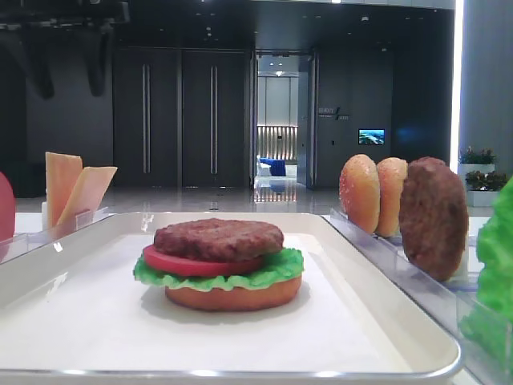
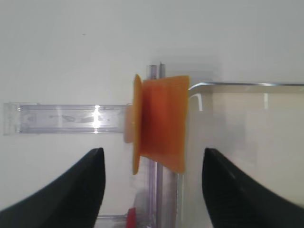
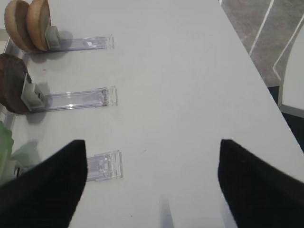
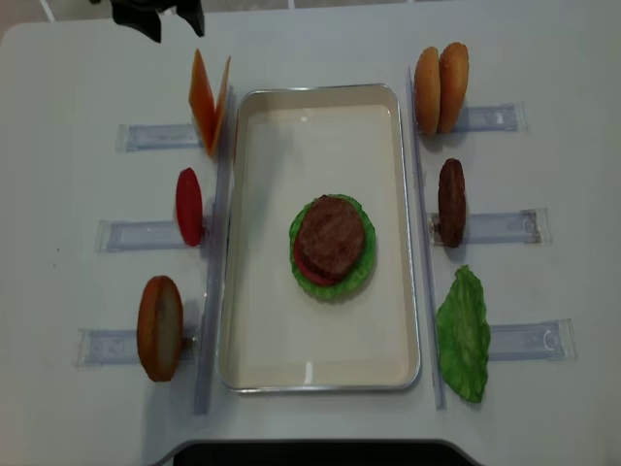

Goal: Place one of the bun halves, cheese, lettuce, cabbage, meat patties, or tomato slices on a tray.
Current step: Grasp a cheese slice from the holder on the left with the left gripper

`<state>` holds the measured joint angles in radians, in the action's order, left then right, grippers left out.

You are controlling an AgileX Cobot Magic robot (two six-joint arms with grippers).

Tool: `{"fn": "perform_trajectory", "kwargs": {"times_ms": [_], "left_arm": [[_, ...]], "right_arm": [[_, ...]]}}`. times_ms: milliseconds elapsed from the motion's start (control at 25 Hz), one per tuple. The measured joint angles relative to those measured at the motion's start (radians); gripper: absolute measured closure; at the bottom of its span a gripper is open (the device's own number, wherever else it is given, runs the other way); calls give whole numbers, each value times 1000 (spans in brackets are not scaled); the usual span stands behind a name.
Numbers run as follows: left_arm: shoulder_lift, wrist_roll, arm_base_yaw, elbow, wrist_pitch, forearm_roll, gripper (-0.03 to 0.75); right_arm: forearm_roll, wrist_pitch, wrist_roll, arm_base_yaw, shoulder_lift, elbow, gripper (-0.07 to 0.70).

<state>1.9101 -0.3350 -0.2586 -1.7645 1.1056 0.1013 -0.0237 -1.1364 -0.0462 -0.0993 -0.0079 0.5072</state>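
Pincer on the left arm [image 2: 149,190] stands wide apart and holds nothing. Directly ahead of it, between the lines of its two dark fingers [image 2: 76,190], the cheese [image 2: 159,121] stands on edge in a clear holder rack [image 2: 66,118]: two pale orange slices leaning apart in a V. They are not touching the fingers. Just to the right of the cheese from this pincer, a rounded corner of the tray [image 2: 237,85] shows its shiny rim.

From above, the same pincer [image 4: 155,17] sits at the far left corner of the counter [image 4: 78,68], near the cheese [image 4: 209,97]. Farther out, in the middle of the tray [image 4: 320,374], a stack lies flat: a bun half at the bottom, then lettuce, a tomato slice, and a meat patty [image 4: 332,238] on top. On the pincer's side of the tray, a tomato slice [image 4: 188,206] and a bun half [image 4: 160,327] stand in racks.

The right pincer [image 3: 152,185] is also spread wide and empty, above bare counter. To its left stand two bun halves [image 3: 26,23], a meat patty [image 3: 12,83], and a lettuce leaf [image 3: 4,147] at the view's edge.
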Motion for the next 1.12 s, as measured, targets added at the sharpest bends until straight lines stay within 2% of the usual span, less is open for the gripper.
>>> {"fn": "perform_trajectory", "kwargs": {"times_ms": [240, 520, 760, 1120], "left_arm": [[38, -46, -47, 0, -2, -5, 230], [71, -62, -48, -5, -25, 0, 230], [115, -66, -48, -12, -65, 0, 230], [189, -67, -48, -17, -78, -8, 230]], "right_arm": [[0, 0, 0, 0, 0, 0, 92], [-1, 0, 0, 0, 0, 0, 92], [-2, 0, 0, 0, 0, 0, 92], [-3, 0, 0, 0, 0, 0, 92]]}}
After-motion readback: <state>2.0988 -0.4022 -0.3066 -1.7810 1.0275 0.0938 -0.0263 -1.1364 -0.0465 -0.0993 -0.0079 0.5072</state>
